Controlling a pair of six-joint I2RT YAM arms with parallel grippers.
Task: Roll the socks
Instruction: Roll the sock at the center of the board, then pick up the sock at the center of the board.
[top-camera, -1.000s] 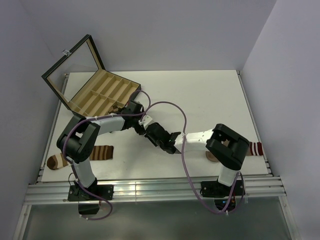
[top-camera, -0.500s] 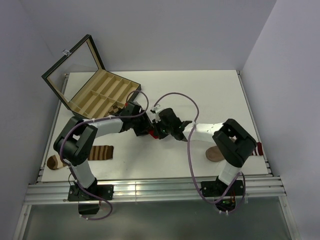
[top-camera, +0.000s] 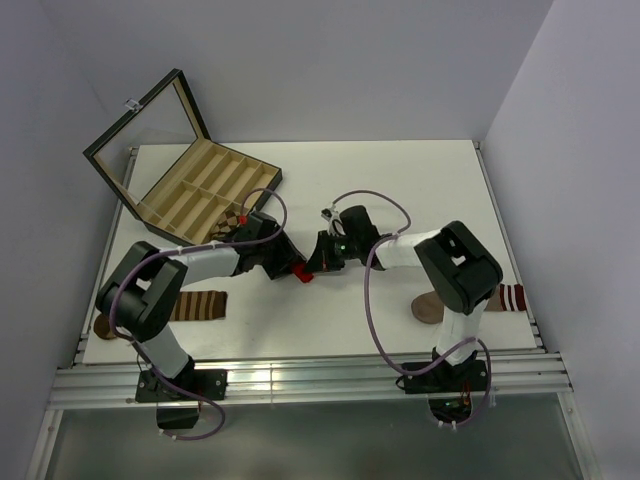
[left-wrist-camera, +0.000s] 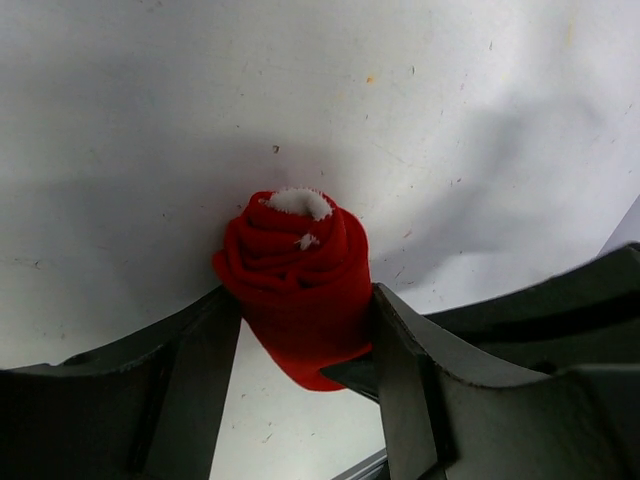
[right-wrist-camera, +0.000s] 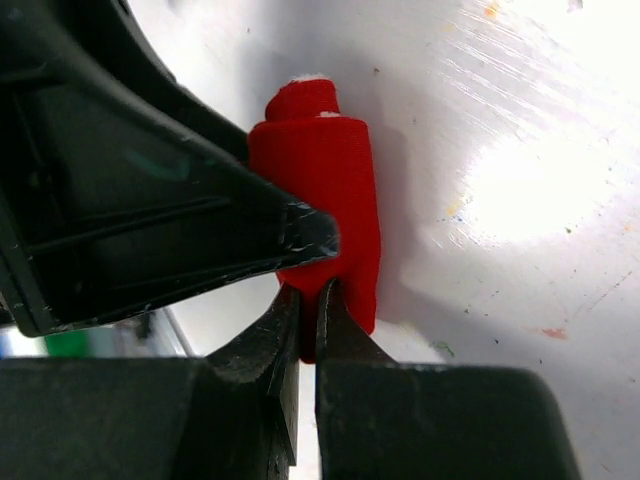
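Observation:
The red sock (left-wrist-camera: 295, 265) is rolled into a tight roll with a bit of white cuff at its core. My left gripper (left-wrist-camera: 305, 305) is part open around the roll, one finger on each side, just above the white table. My right gripper (right-wrist-camera: 308, 298) is shut on a thin red edge at the roll's (right-wrist-camera: 325, 185) near end. In the top view both grippers, left (top-camera: 288, 264) and right (top-camera: 320, 260), meet at the red sock (top-camera: 301, 273) mid-table. The argyle sock (top-camera: 234, 218) peeks out beside the left arm, inside the box.
An open compartment box (top-camera: 200, 185) with its lid up stands at the back left. A ring-striped sock (top-camera: 195, 305) lies near the left arm's base. Another striped, tan-footed sock (top-camera: 505, 297) lies by the right arm's base.
My right gripper has turned in place beside the left gripper and has closed on the red roll's end. The left gripper has shifted slightly left.

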